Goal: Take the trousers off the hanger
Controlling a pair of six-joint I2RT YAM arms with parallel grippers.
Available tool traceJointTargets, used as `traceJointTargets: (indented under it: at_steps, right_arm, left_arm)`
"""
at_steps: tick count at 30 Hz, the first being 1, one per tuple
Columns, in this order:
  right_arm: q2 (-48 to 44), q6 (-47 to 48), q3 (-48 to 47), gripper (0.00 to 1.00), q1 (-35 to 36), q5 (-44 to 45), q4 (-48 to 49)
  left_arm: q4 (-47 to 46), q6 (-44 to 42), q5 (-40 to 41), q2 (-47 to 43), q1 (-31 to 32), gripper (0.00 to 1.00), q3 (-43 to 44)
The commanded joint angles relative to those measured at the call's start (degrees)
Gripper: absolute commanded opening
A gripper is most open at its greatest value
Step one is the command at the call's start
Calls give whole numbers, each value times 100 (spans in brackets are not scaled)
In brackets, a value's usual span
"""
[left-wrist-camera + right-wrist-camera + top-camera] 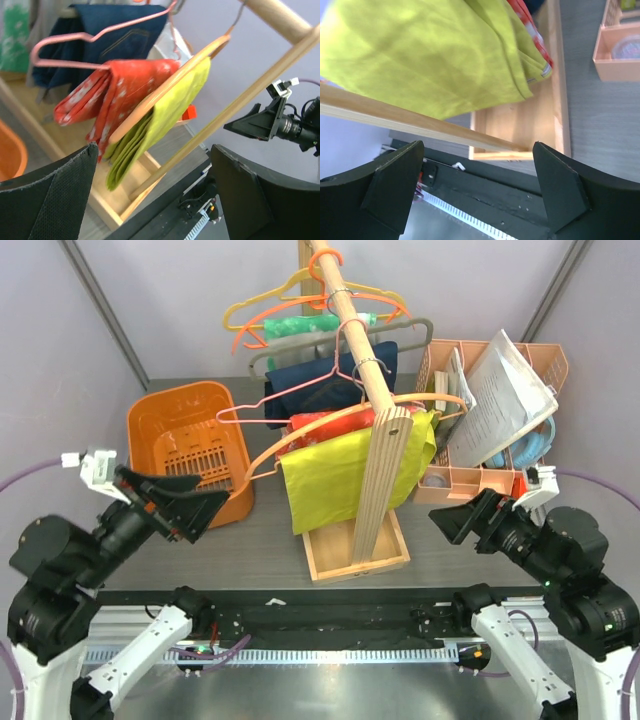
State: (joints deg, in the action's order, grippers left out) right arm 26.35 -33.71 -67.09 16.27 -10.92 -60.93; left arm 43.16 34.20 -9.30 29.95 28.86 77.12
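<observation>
Top external view first: the two arms sit at the near edge of the table (270, 520). The left gripper (205, 498) is on the left side. Its two black fingers are spread wide apart and nothing is between them. The right gripper (460, 515) is on the right side. Its fingers are spread wide too, and it holds nothing. Both grippers point in toward the middle and touch no cloth.

Between them, a little farther back, a wooden stand (385, 480) rises from a flat wooden tray (330, 562). A long wooden rod (350, 310) slopes up and away from the top of the stand.

The trousers (335, 475) hang right by the stand, over the tray. They are folded over the hanger (165, 90), so they are not off it yet. From the left wrist, the cloth drops down in a few thin layers under the hanger's wide bar. From the right wrist, the bottom edge hangs free above the tray.

Just behind the trousers hangs a red cloth (330, 425) with white marks. It touches them. Behind that is a thin pink wire hanger (55, 37), and then a navy garment (320, 375). More hangers sit higher up the rod.

Far left is an orange basket (170, 397). Far right is a peach box (470, 480) with papers (505, 390) in it.
</observation>
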Motion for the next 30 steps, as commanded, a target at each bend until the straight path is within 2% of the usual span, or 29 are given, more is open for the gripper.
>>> traceJointTargets:
  at_steps: [1, 3, 5, 11, 14, 16, 18, 23, 30]
  right_arm:
    - [448, 85, -936, 94, -19, -262, 318]
    - [686, 41, -1349, 91, -10, -305, 379]
    - [1038, 14, -1665, 90, -1, -350, 389]
    - [1417, -47, -2027, 89, -1, -464, 669]
    - [1487, -126, -2089, 84, -10, -464, 783]
    - [1496, -249, -2089, 74, -10, -516, 889]
    - [1522, -398, -2097, 70, -10, -430, 1039]
    - [1663, -478, -2273, 70, -10, -332, 1109]
    - [1505, -478, -2221, 70, -1, -455, 1074]
  left_arm:
    - [-1133, -431, -1213, 905, 14, 92, 680]
    - [-1292, -492, -1704, 1466, 14, 88, 1048]
    - [-1441, -554, -1812, 1793, 14, 85, 1252]
    - [-1977, -659, -2523, 2945, 14, 77, 1955]
    - [-2109, -712, -2559, 3314, 14, 77, 2157]
    - [-2302, -704, -2638, 3429, 40, 76, 2184]
    - [-2417, -765, -2621, 3552, 93, 75, 2140]
    - [-2338, -1160, -2244, 3824, 558, 75, 2132]
    - [-1995, -1591, -2164, 4194, 787, 72, 2237]
